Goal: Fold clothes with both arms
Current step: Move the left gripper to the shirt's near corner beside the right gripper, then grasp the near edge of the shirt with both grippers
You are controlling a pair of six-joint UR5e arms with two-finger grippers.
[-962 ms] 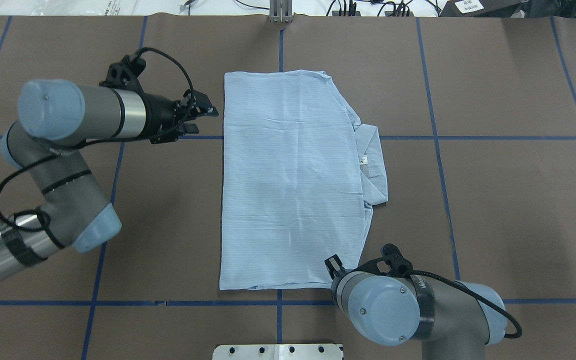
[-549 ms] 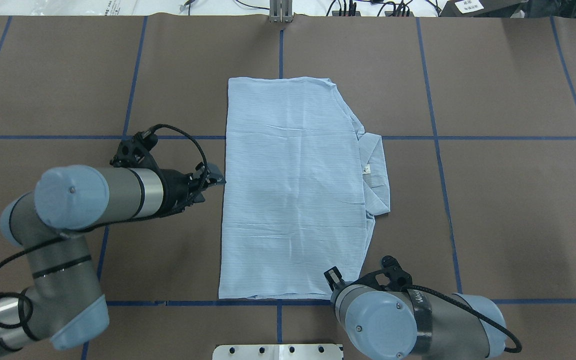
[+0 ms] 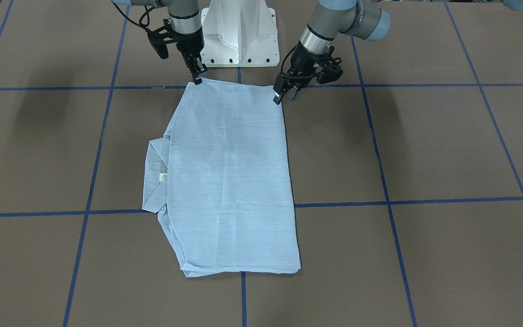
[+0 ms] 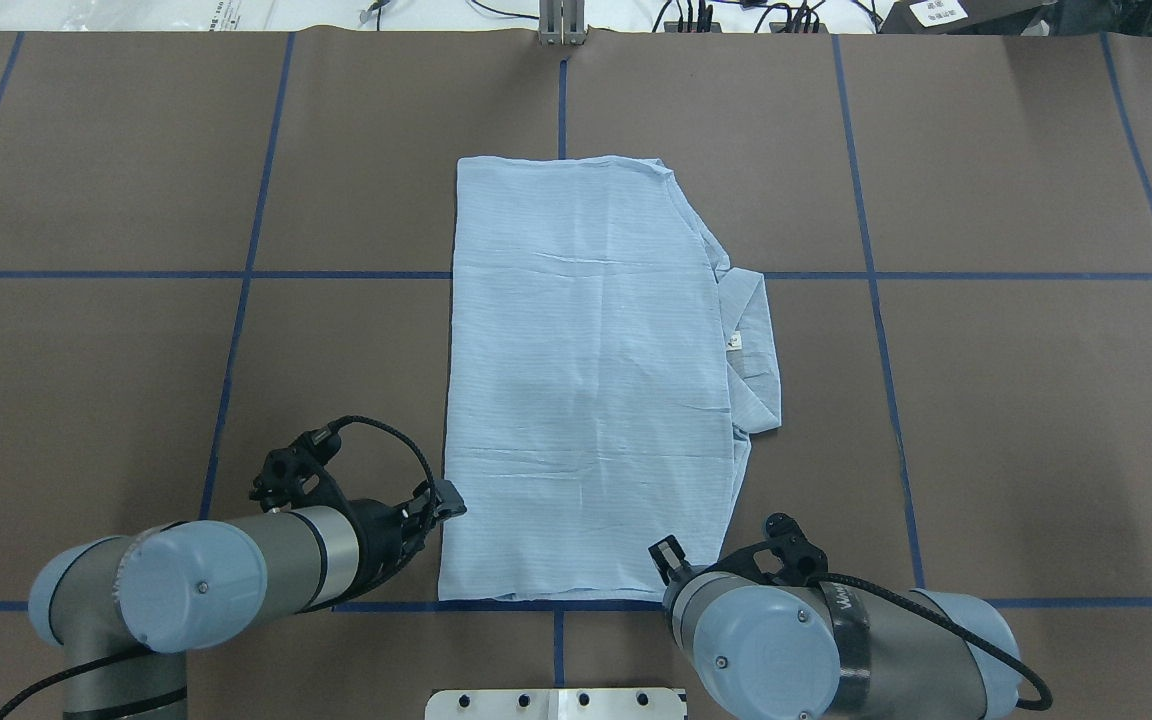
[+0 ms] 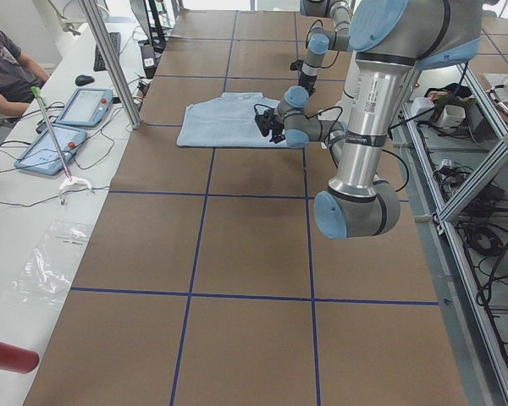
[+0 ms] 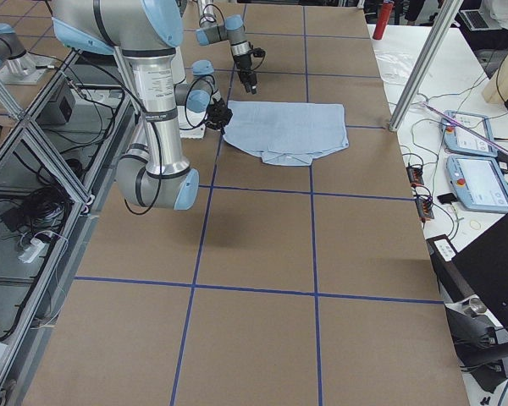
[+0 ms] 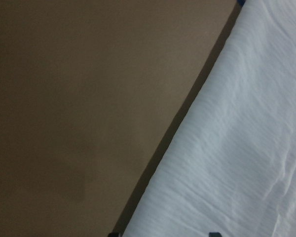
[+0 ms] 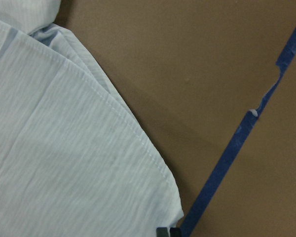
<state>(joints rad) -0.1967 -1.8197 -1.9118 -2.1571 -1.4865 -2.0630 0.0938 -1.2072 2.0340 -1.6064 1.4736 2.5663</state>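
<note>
The light blue striped shirt [image 4: 586, 380] lies flat, folded into a long rectangle, its collar [image 4: 751, 350] and white label [image 4: 734, 341] sticking out on the right. It also shows in the front view [image 3: 229, 181]. My left gripper [image 3: 285, 95] is open and low at the shirt's near left corner; in its wrist view the shirt's edge [image 7: 237, 148] runs between the spread tips. My right gripper [image 3: 196, 78] is shut at the near right corner, which ends at its tips in the right wrist view [image 8: 64, 163]. In the overhead view my right wrist hides it.
The brown table cover is crossed by blue tape lines [image 4: 876, 275]. The white pedestal base [image 3: 239, 32] stands just behind the shirt's near edge. An operators' bench with tablets [image 5: 68, 118] runs along the far side, with a person [image 5: 8, 72] seated at it.
My left arm has swept from beside the shirt's far left edge back along that edge to its near left corner. My right arm has moved slightly back, drawing the shirt with it.
</note>
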